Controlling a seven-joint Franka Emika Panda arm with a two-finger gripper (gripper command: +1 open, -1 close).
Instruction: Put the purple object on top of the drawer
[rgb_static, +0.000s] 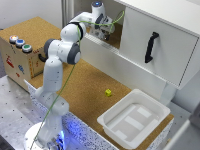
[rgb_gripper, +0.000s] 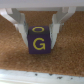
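The purple object (rgb_gripper: 39, 40) is a cube with a yellow letter G, held above a cork surface in the wrist view. My gripper (rgb_gripper: 39, 34) straddles it, and both fingers (rgb_gripper: 21, 26) press its sides. In the exterior view the gripper (rgb_static: 103, 34) reaches down into the recess at the back, beside the white cabinet; the cube is hidden there. The drawer (rgb_static: 20, 57), a brown wooden box with a cork top and three round coloured buttons (rgb_static: 20, 43), stands at the exterior view's far left, well away from the gripper.
The large white cabinet (rgb_static: 160, 40) with a black handle (rgb_static: 151, 47) stands at the exterior view's right. A white plastic bin (rgb_static: 114, 120) sits at the front right. A small yellow piece (rgb_static: 108, 92) lies on the cork tabletop.
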